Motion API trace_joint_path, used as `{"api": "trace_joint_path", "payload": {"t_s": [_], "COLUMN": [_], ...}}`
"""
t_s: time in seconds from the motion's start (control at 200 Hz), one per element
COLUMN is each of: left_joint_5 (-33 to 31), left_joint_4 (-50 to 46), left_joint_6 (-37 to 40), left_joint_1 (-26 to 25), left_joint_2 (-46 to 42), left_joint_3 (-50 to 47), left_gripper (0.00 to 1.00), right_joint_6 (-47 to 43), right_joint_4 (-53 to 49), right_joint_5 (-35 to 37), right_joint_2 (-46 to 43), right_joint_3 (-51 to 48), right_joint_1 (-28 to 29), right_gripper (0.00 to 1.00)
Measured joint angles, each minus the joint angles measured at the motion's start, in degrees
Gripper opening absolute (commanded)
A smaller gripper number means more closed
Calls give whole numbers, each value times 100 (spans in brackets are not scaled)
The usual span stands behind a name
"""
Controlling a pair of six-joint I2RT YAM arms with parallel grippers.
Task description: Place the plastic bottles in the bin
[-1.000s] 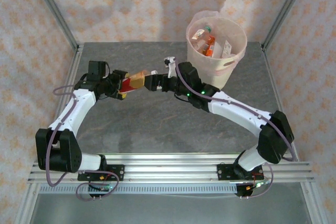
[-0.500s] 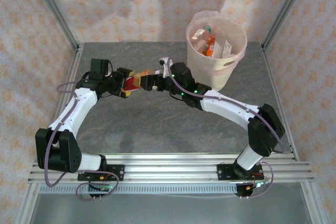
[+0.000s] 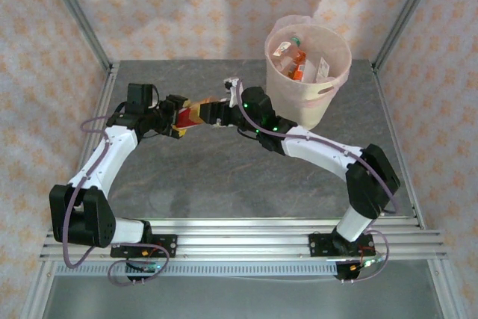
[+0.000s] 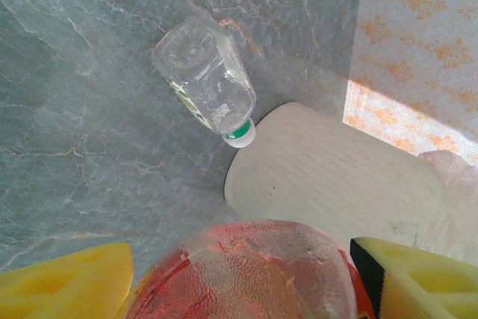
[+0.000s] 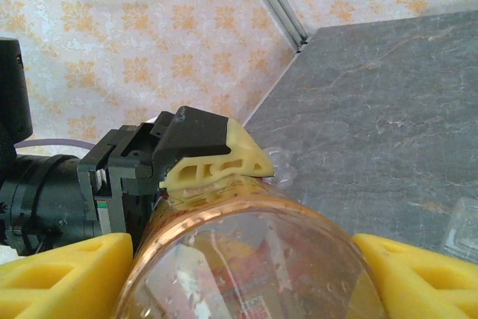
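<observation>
Left gripper (image 3: 178, 119): I read it as clamped on the red-labelled bottle (image 3: 192, 114). In its wrist view the yellow fingers (image 4: 67, 282) press against both sides of the bottle.
Right gripper (image 3: 210, 113): it meets the left one nose to nose above the table. Its own yellow fingers (image 5: 422, 278) lie at both sides of the same bottle, but I call it not yet closed on it.
Red-labelled bottle: held roughly level in the air between the two grippers, off the grey table (image 3: 194, 177), just left of the bin.
Bin (image 3: 323, 101): a cream bucket with a pinkish liner, at the far right of the table. Several binned bottles (image 3: 296, 63) with orange and white labels lie inside.
Clear bottle (image 4: 205, 84): green cap, lying on its side on the table. The cap is right at the bin's foot, and I can't tell whether it touches.
</observation>
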Motion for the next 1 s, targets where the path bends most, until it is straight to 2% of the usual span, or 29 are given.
{"api": "trace_joint_path", "payload": {"t_s": [0.1, 0.335, 0.405, 0.55, 0.691, 0.881, 1.001], "left_joint_5": [-9, -61, -83, -125, -109, -63, 39], "left_joint_4": [15, 13, 13, 17, 92, 118, 144], "left_joint_6": [-17, -94, -122, -153, -203, -238, -236], "left_joint_1": [2, 26, 28, 46, 66, 59, 22], "left_joint_2": [0, -26, -50, -92, -114, -114, -118], "left_joint_3": [0, 0, 0, 0, 0, 0, 0], "left_gripper": [43, 43, 43, 45, 51, 60, 75], "right_joint_6": [26, 35, 26, 2, 144, 96, 72], "right_joint_4": [61, 229, 258, 245, 323, 328, 271], "right_joint_5": [-20, -66, -70, -107, -125, -68, 50], "right_joint_2": [20, 118, 142, 170, 179, 120, -24], "right_joint_3": [0, 28, 48, 79, 85, 55, -39], "right_joint_1": [0, -11, -17, -55, -66, -68, -48], "right_gripper": [79, 78, 70, 40, 24, 24, 23]}}
